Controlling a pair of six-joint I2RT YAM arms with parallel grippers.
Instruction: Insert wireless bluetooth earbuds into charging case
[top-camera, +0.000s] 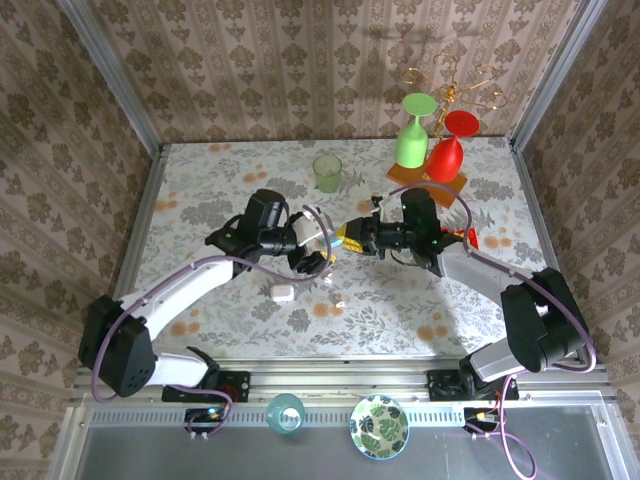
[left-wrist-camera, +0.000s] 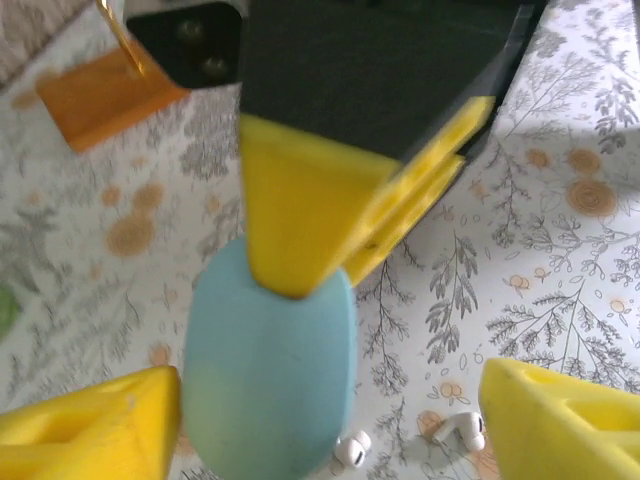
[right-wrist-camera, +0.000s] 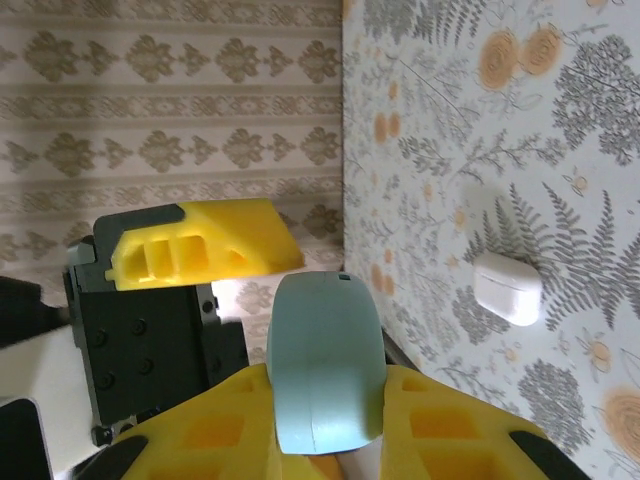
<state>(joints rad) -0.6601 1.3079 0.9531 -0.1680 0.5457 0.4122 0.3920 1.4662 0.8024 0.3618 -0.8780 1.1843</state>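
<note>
My right gripper (right-wrist-camera: 325, 382) is shut on a pale blue charging case (right-wrist-camera: 325, 365), pinching its lower end between the yellow fingers (right-wrist-camera: 205, 432) above the table. The same case (left-wrist-camera: 270, 385) hangs between the pads of my left gripper (left-wrist-camera: 330, 395), which is open and stands apart from it on both sides. Two white earbuds (left-wrist-camera: 352, 447) (left-wrist-camera: 462, 430) lie on the tabletop just below and to the right of the case. From above, the left gripper (top-camera: 322, 256) and right gripper (top-camera: 351, 239) meet tip to tip at the table's middle.
A white closed case (right-wrist-camera: 508, 288) (top-camera: 282, 292) lies on the table near the left arm. A green cup (top-camera: 327, 172) stands at the back. A green glass (top-camera: 413, 135) and a red glass (top-camera: 447, 150) hang on a gold rack with an orange base, back right.
</note>
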